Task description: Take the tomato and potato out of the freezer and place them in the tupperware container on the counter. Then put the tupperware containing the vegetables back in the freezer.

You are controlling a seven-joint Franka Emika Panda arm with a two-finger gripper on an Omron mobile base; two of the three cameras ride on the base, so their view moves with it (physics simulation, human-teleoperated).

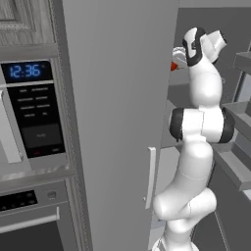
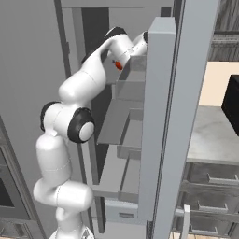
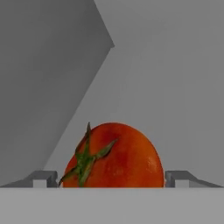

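The red-orange tomato point(image 3: 114, 155), its green stem turned to the left, is held above a grey shelf inside the freezer point(image 1: 117, 122). My gripper point(image 3: 110, 178) is closed on the tomato, with one fingertip point(image 3: 43, 178) pressed on each side. In the base views the arm reaches high into the open freezer, and the tomato point(image 1: 173, 65) point(image 2: 118, 65) peeks out red beside the hand. The potato and the tupperware container are out of view.
The freezer door point(image 2: 158, 116) stands open on the right with its racks, close to my arm. A white vertical handle point(image 1: 151, 176) and a microwave point(image 1: 34, 108) with a blue clock are at left. The counter point(image 2: 210, 135) carries a black toaster oven point(image 2: 232, 102).
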